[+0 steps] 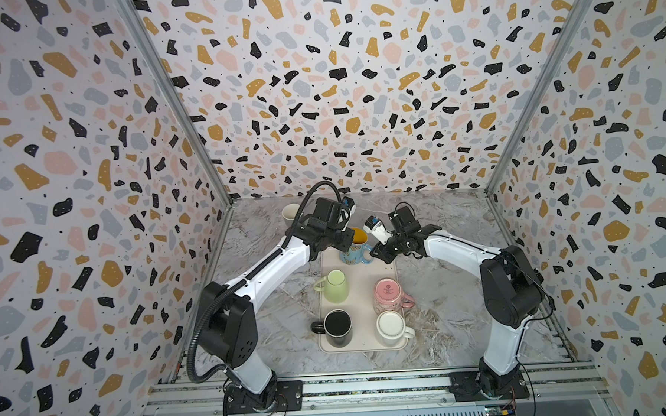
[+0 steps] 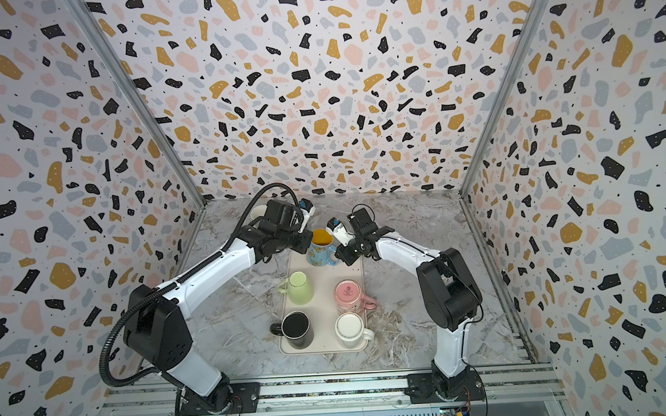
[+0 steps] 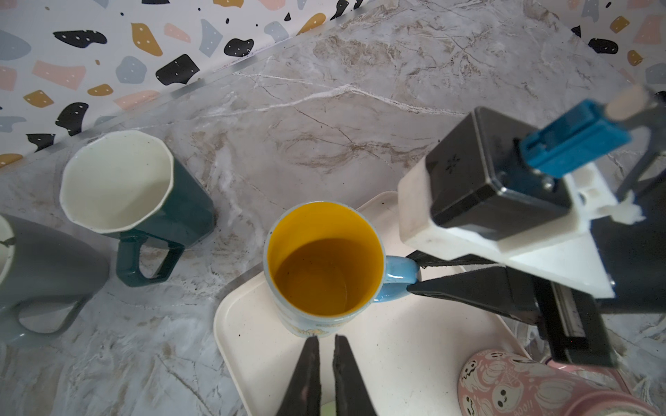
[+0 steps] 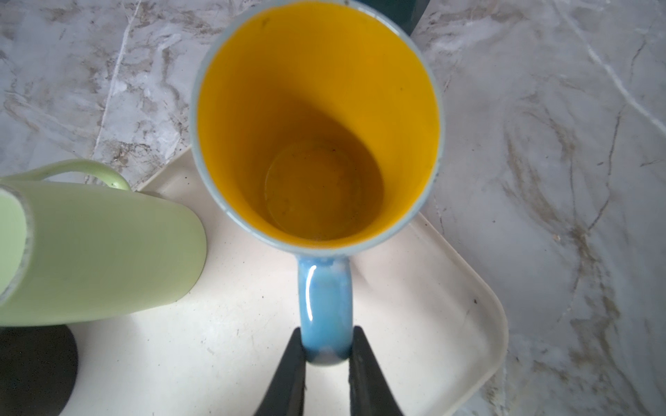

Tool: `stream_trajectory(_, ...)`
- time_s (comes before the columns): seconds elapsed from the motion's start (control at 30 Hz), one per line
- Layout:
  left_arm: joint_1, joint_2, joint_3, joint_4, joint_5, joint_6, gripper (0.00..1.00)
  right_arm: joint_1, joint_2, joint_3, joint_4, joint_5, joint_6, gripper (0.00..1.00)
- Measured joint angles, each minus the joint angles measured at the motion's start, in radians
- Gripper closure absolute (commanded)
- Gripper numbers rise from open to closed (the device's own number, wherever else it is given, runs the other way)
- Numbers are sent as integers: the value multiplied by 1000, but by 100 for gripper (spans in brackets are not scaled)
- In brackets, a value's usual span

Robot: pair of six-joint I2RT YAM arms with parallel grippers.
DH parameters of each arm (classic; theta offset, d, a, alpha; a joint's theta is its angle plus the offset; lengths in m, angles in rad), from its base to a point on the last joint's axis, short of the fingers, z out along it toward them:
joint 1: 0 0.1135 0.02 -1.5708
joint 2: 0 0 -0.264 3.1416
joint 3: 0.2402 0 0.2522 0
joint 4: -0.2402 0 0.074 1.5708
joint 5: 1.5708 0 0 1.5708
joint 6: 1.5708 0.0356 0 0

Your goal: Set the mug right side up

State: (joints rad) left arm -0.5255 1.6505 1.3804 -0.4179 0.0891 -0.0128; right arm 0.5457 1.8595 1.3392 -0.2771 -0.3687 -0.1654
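Mug first: the blue mug point(image 1: 354, 247) with the yellow inside stands mouth up at the twelve o'clock end of the tray point(image 1: 366, 292) in both top views, with its long axis upright or very nearly so. Whether its base bears fully on the tray we cannot tell.

Its handle point(image 4: 326, 299) sticks out toward about four o'clock, straight into the right gripper point(image 4: 327, 342), whose jaws pinch the outer bend of the handle from both sides. The left gripper point(image 3: 326, 340) is on the mug's nine-to-ten o'clock side, jaws pressed together on nothing. Whether its tips touch the wall we cannot tell.

So the right arm has the mug and the left is only near. We judge the turning as good as done. What remains is for the right jaws to part and back away along four o'clock, in line with the handle, so the mug is not dragged or tipped. The green mug point(image 4: 90, 245) sits near, at seven o'clock.
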Motion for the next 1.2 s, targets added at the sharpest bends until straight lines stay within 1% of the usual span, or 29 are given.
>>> stream_trajectory(0.1, 0, 0, 0, 0, 0, 0, 89, 3, 0, 0, 0, -1, -1, 81)
stream_trajectory(0.17, 0, 0, 0, 0, 0, 0, 89, 5, 0, 0, 0, -1, -1, 77)
stream_trajectory(0.33, 1, 0, -7, 1, 1, 0, 89, 17, 0, 0, 1, -12, -1, 72)
stream_trajectory(0.43, 1, 0, -14, 1, 1, 0, 89, 25, 0, 0, 1, -19, -1, 71)
stream_trajectory(0.57, 2, 0, -15, 1, 1, 0, 89, 31, 1, 0, 5, -24, 0, 66)
stream_trajectory(0.83, 3, 0, -15, 1, 0, 0, 89, 36, 37, 6, 18, -32, -1, 65)
stream_trajectory(0.9, 5, 0, -15, 0, 0, 0, 89, 37, 51, 12, 17, -32, -1, 67)
stream_trajectory(1.0, 6, 0, -15, 0, -1, 0, 89, 39, 71, 27, 19, -37, -2, 74)
stream_trajectory(1.07, 8, 0, -15, 0, -1, 0, 89, 39, 73, 28, 23, -43, -12, 82)
stream_trajectory(1.13, 8, 0, -15, 0, -1, 0, 89, 42, 77, 35, 22, -44, -7, 98)
stream_trajectory(1.17, 8, 0, -15, 0, -1, 0, 89, 42, 78, 37, 22, -47, -10, 100)
stream_trajectory(1.2, 8, 0, -15, 0, -1, 0, 89, 43, 80, 38, 23, -48, -11, 100)
